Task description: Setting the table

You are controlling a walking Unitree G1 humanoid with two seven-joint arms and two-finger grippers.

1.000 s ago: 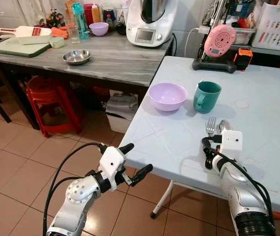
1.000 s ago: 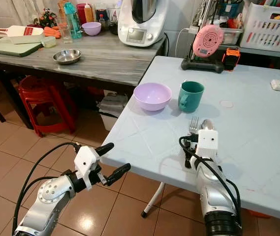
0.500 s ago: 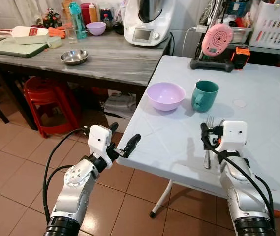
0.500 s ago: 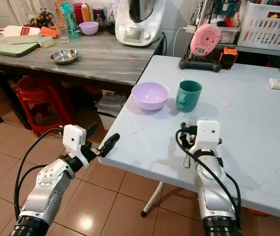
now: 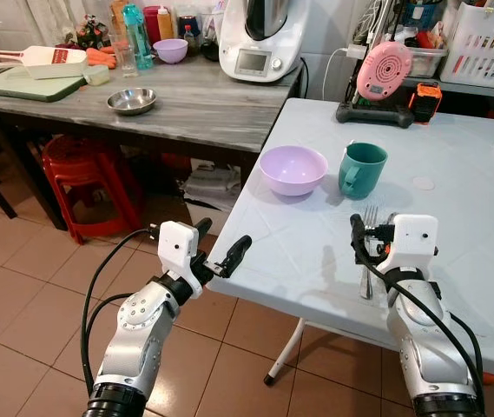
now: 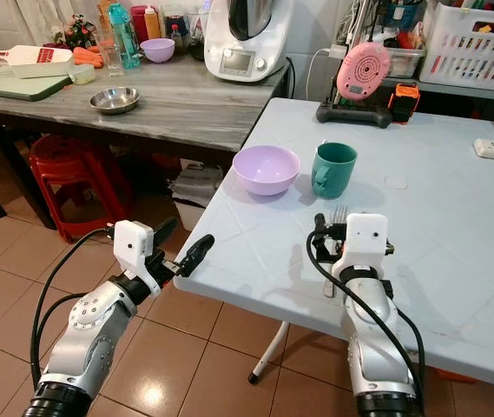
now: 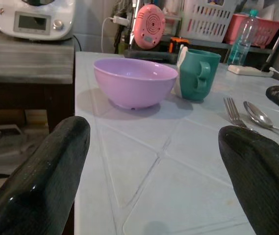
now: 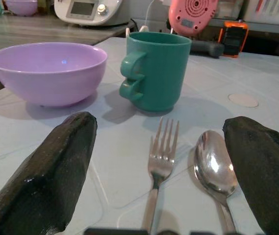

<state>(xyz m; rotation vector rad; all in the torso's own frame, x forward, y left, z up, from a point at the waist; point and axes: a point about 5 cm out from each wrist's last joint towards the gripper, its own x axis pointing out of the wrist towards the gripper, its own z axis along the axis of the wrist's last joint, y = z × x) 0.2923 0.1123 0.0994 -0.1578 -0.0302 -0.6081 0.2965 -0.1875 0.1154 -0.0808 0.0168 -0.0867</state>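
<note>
The right gripper has lifted off the fork and spoon, jaws released; the left gripper, also open, rises to the worktop edge.

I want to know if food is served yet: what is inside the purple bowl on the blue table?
Nothing: the purple bowl shows a bare inside in the head views. The teal mug beside it is seen too side-on to show its inside.

I've got the left gripper spread wide just off the table's near-left edge, forearm angled up. My right gripper sits parted above the fork and spoon.
</note>
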